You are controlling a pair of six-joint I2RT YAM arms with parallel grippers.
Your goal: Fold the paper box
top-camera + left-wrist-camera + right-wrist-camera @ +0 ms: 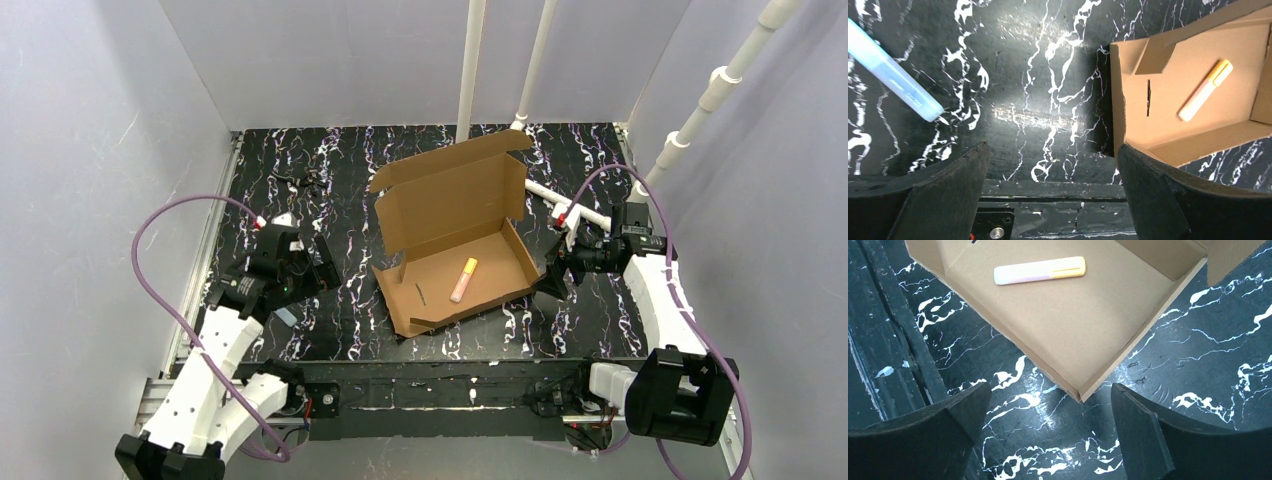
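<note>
The paper box is a brown cardboard mailer lying open in the middle of the black marbled table, its side walls up and its lid raised at the back. An orange-and-pink marker lies inside it. My left gripper is open and empty, to the left of the box; in the left wrist view the box is just beyond the left gripper's right finger. My right gripper is open and empty at the box's right near corner, not touching it.
A pale blue pen-like stick lies on the table by the left gripper. A white pipe lies behind the right arm, and upright white poles stand at the back. A small dark item sits far left. The table's front rail is close below the left fingers.
</note>
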